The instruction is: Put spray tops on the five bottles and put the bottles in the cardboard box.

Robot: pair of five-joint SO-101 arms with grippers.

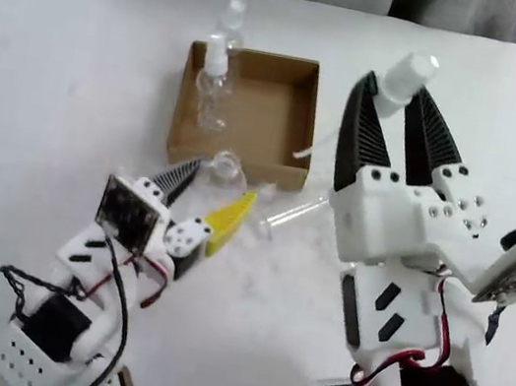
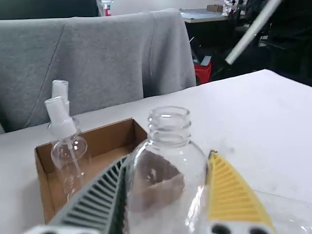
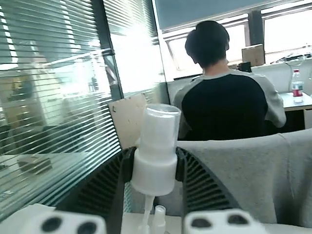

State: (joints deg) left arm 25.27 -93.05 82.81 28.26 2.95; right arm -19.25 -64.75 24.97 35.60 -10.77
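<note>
- bottle (image 2: 168,170) w/ no top stands upright just in front of the cardboard box (image 1: 255,53). it's squeezed btw the grey and yellow fingers of the left gripper (image 1: 224,183).
- the table (image 1: 60,68) is white and flat. a grey cloth (image 2: 97,58) hangs at its far edge. window blinds (image 3: 53,97) are in the room behind.
- left wrist view: the bottle's neck is open, w/ screw rings round it. a thin white tube (image 2: 248,34) crosses one corner, up in the air.
- right wrist view: a white spray top (image 3: 156,161) sits tight btw the two black fingers of the right gripper (image 1: 394,89).
- high view: the right gripper is held up above the table, beside the box. a clear tube part (image 1: 289,216) lies on the table near the box's front corner.
- the box is open on top. inside, by one wall, 2 topped bottles stand upright w/ their spray tops on.
- the second topped bottle (image 1: 233,21) is just behind the first, inside the box.
</note>
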